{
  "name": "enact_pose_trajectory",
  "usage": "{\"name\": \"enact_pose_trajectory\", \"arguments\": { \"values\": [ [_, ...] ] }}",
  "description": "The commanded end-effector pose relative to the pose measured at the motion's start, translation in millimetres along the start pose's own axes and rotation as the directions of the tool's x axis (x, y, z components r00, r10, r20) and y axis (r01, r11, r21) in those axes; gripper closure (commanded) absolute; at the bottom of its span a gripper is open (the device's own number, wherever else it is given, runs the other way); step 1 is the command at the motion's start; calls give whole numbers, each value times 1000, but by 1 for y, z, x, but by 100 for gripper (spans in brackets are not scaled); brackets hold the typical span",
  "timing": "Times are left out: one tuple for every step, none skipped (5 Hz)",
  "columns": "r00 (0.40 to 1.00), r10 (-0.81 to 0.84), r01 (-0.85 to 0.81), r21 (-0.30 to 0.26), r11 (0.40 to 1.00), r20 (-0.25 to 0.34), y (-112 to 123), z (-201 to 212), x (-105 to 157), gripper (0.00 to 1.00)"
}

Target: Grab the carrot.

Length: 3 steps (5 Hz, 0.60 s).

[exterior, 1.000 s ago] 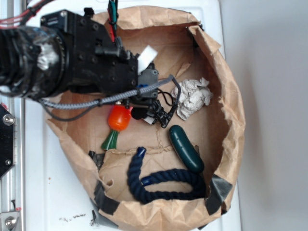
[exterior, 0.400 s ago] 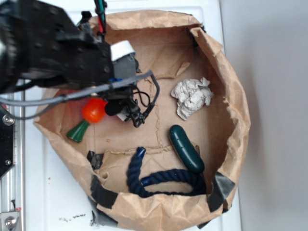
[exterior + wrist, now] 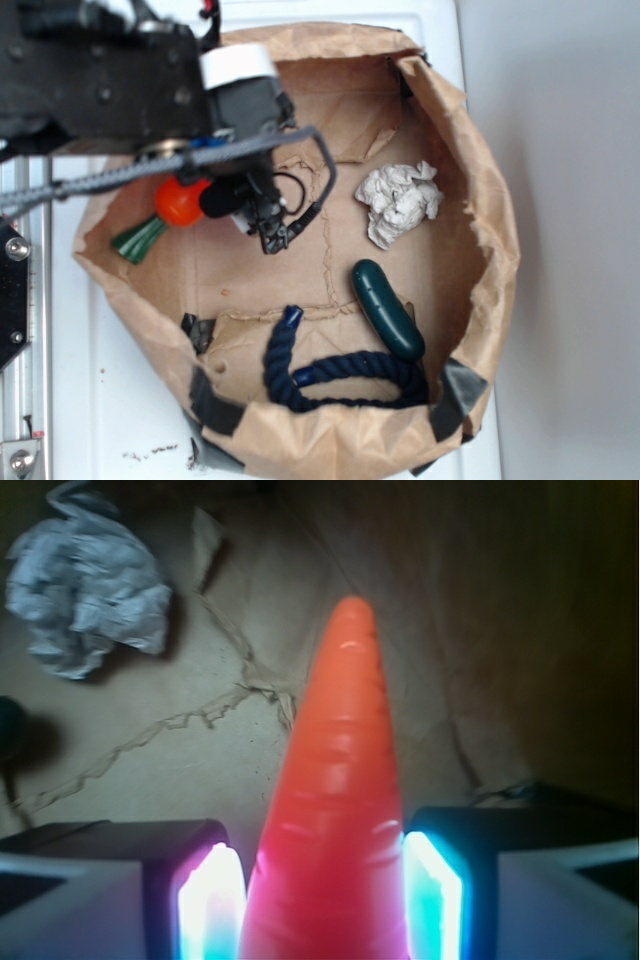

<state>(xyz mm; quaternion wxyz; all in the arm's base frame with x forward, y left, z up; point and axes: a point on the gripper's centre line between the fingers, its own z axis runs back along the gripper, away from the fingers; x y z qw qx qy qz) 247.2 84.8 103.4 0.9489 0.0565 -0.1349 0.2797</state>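
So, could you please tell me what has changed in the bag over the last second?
The gripper, shut on the carrot throughout, has carried it towards the left edge of the paper bag and slightly towards the top of the exterior view; its green stem now reaches the bag's left wall. The crumpled paper, dark green cucumber toy and navy rope have stayed put.

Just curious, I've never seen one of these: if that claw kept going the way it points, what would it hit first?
Probably the brown paper bag's floor. The gripper holds the smooth orange toy carrot, whose tip leads; depth is unclear.
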Motion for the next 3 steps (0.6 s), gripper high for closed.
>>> {"name": "enact_pose_trajectory", "arguments": {
  "values": [
    [974, -225, 227, -47, 973, 30, -35, 83, 30, 100],
    [956, -276, 284, -80, 955, 98, -40, 100, 21, 100],
    [964, -243, 255, -114, 960, 108, -35, 105, 24, 100]
  ]
}}
